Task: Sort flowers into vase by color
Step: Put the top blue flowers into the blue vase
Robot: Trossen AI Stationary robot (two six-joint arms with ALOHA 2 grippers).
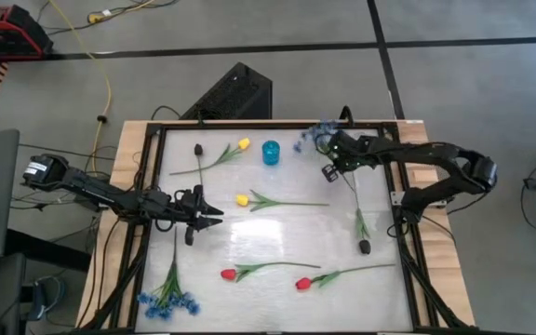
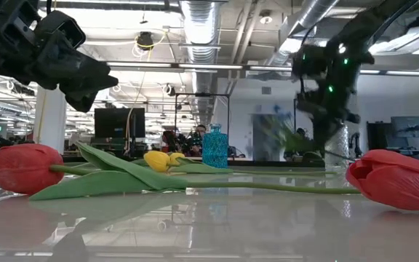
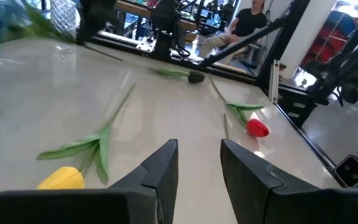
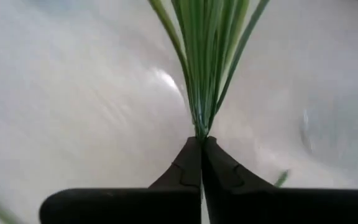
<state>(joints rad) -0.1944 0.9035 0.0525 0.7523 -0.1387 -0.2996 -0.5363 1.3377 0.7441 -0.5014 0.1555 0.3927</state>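
I am working over the white table [image 1: 277,256], where most of the flowers are lying flat: two yellow tulips [image 1: 242,199], two red tulips [image 1: 228,274], two dark buds [image 1: 365,247] and a blue spray [image 1: 161,302] near the front left corner. The step in hand, as I judge it, is carrying a blue spray [image 1: 313,137] toward a vase, and I am carrying it with my right gripper [image 4: 201,144], clenched hard on the bundled green stems, fingertips pressed together around them. My right arm is reaching in from the right edge toward the far side of the table, just beside the small blue vase [image 1: 270,153], with the blossoms hanging past the gripper. The next move calls for tipping the stem ends down over a vase mouth before letting go; which vase suits blue I cannot tell. My left gripper [image 3: 199,155] is hovering above the table's left side, fingers apart and holding nothing.
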